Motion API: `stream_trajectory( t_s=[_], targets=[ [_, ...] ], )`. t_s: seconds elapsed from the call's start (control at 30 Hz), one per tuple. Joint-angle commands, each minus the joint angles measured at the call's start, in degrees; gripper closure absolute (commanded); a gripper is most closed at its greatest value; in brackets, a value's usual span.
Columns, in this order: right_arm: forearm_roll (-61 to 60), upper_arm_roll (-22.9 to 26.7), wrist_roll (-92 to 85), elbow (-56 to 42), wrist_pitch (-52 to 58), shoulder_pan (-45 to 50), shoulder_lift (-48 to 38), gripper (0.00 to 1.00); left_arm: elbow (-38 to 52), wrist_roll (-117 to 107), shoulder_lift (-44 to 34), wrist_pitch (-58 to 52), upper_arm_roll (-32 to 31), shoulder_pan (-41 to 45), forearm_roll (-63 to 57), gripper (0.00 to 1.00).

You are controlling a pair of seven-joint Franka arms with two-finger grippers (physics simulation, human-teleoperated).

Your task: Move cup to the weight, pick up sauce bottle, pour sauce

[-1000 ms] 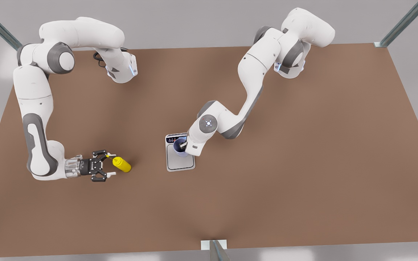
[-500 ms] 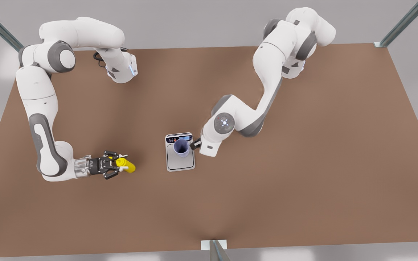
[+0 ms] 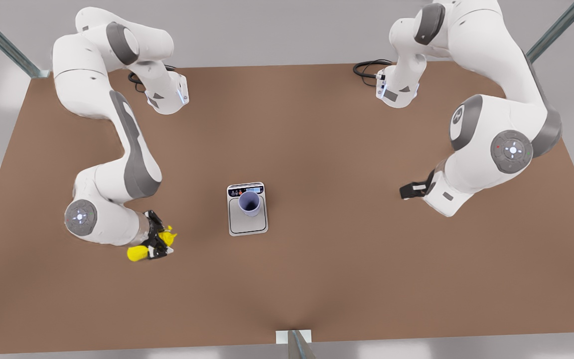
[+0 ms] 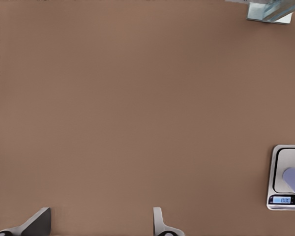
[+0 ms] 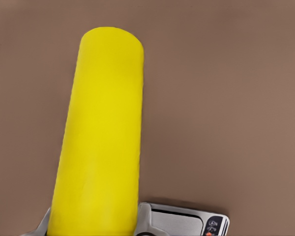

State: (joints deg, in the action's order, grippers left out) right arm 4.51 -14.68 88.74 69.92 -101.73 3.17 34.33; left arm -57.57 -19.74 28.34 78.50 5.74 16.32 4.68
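Now right fingers [image 3: 160, 244] clamp smooth yellow cylindrical sauce bottle [image 3: 137, 253]; left fingers [image 3: 409, 191] spread wide.

Sauce bottle [image 3: 137, 253]: bright yellow, plain, no label. Cup [image 3: 249, 204]: lavender-blue, darker inside. Weight [image 3: 247, 223]: silver-grey plate, black display strip with pale blue readout and red-orange mark. Table [image 3: 347, 279]: uniform matte brown. Arms: white shells, grey joints. Cables at arm bases: black.

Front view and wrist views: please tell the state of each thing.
cup: upright on the weight, released.
weight: flat on table, display lit.
sauce bottle: held, off the table.
right gripper: shut on sauce bottle.
left gripper: open, waiting apart.
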Motion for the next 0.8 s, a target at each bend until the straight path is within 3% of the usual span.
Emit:
stream_trajectory(
  t_s=[0.0,0.1,0.23,0.43,0.57,0.77],
  targets=[
    [2.2,0.0,1.4,0.2,-2.8,1.3,-0.1,0.79,-0.1,0.0,0.0,0.1,0.2,0.1,-3.6,0.00],
    [21.7,0.6,5.2,0.2,-2.9,10.4,-0.1,0.79,-0.1,0.8,0.0,-0.3,1.0,0.1,-4.9,0.00],
    [38.6,-0.1,8.4,0.5,-2.2,19.0,-0.3,0.79,-0.2,3.5,0.1,-0.2,1.2,0.1,-5.8,0.00],
    [54.3,-3.8,12.1,4.3,4.4,27.0,-2.4,0.79,-0.3,3.5,0.1,-0.3,1.2,0.1,-5.8,0.00],
    [64.5,-3.9,14.4,6.8,8.6,31.6,2.4,0.79,-0.3,3.5,0.1,-0.3,1.2,0.1,-5.9,0.00],
    [70.3,-3.4,14.7,7.9,11.6,34.3,9.2,0.79,-0.3,3.5,0.1,-0.3,1.2,0.1,-5.9,0.00]
  ],
)
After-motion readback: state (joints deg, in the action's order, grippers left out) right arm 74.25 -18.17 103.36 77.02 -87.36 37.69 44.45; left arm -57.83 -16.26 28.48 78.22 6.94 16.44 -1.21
